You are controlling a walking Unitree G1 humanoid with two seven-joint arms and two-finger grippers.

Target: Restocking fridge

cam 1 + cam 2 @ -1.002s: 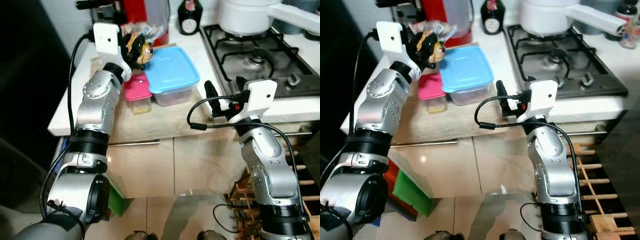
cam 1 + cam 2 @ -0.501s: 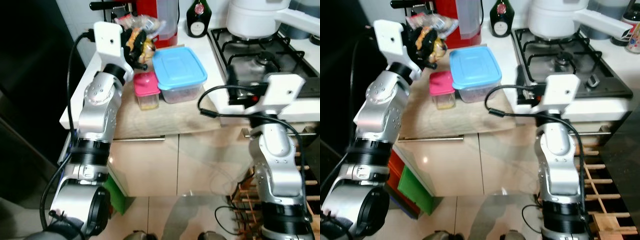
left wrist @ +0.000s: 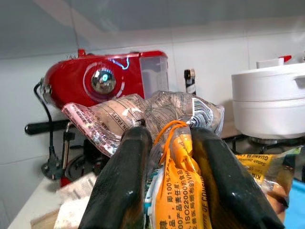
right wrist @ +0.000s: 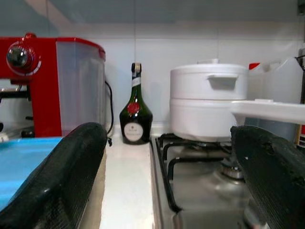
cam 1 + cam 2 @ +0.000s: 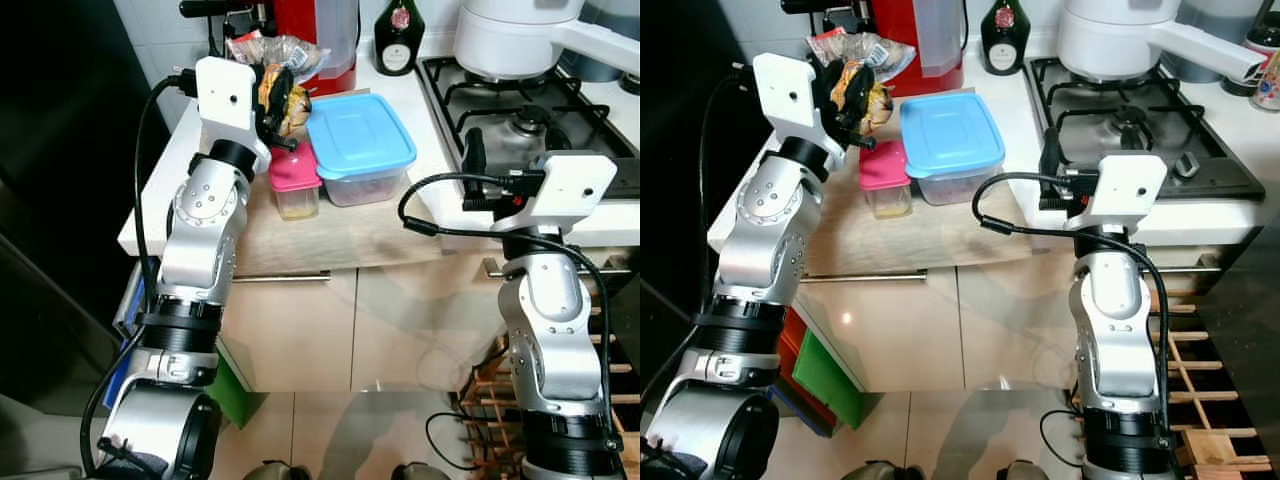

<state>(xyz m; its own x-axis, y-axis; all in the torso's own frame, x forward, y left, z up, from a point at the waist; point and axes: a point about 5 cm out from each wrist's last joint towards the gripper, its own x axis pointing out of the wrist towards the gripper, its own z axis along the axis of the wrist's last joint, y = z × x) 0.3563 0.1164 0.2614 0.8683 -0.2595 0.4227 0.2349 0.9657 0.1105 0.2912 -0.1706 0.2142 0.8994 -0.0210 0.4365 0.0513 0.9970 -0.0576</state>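
Note:
My left gripper (image 5: 279, 97) is shut on a clear plastic bag of food (image 5: 276, 68) with an orange label, held up over the back left of the counter, just behind a small pink-lidded tub (image 5: 293, 172). In the left wrist view the two fingers (image 3: 125, 171) pinch the crumpled bag (image 3: 177, 167). A larger blue-lidded box (image 5: 360, 135) stands right of the pink tub on a wooden board (image 5: 330, 232). My right gripper (image 5: 470, 158) is open and holds nothing, raised at the counter's front edge beside the stove; its fingers (image 4: 66, 171) frame the hob.
A gas stove (image 5: 535, 115) with a white pot (image 5: 510, 35) takes up the right of the counter. A dark bottle (image 5: 397, 45) and a red coffee machine (image 5: 318, 30) stand at the back. A black surface (image 5: 60, 150) rises at the left. A wooden rack (image 5: 488, 385) sits low right.
The camera has barely moved, so the counter sits at about the same height in view. My right gripper has swung from near the blue box to the stove's left edge. The left still holds the bag.

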